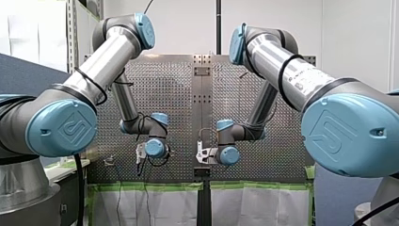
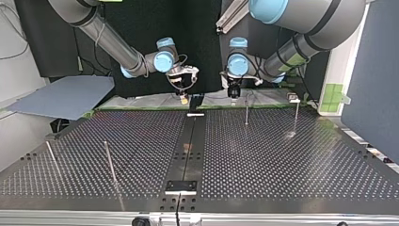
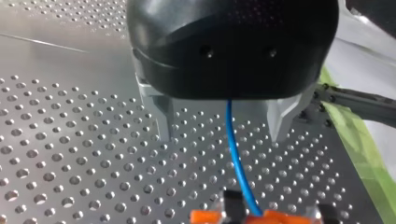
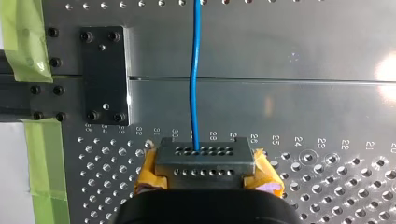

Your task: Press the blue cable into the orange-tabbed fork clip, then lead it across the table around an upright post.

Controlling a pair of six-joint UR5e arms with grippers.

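In the left wrist view my left gripper (image 3: 223, 123) stands open over the perforated table, its metal fingers (image 3: 163, 121) wide apart. The blue cable (image 3: 236, 163) runs untouched between them, down to the orange-tabbed clip (image 3: 254, 217) just ahead. In the right wrist view my right gripper (image 4: 204, 161), with yellow pads (image 4: 268, 175), is shut on a black connector block, and the blue cable (image 4: 194, 84) leads straight away from it over the plate. In the top view my left gripper (image 2: 234, 92) and my right gripper (image 2: 183, 97) hang close together at the table's far edge.
Thin upright posts stand at the top view's far right (image 2: 246, 113) (image 2: 296, 115) and near left (image 2: 110, 162). A black plate (image 4: 105, 74) and green tape (image 4: 21, 37) lie beside the cable near the table's edge. A dark centre strip (image 2: 188, 150) divides the table.
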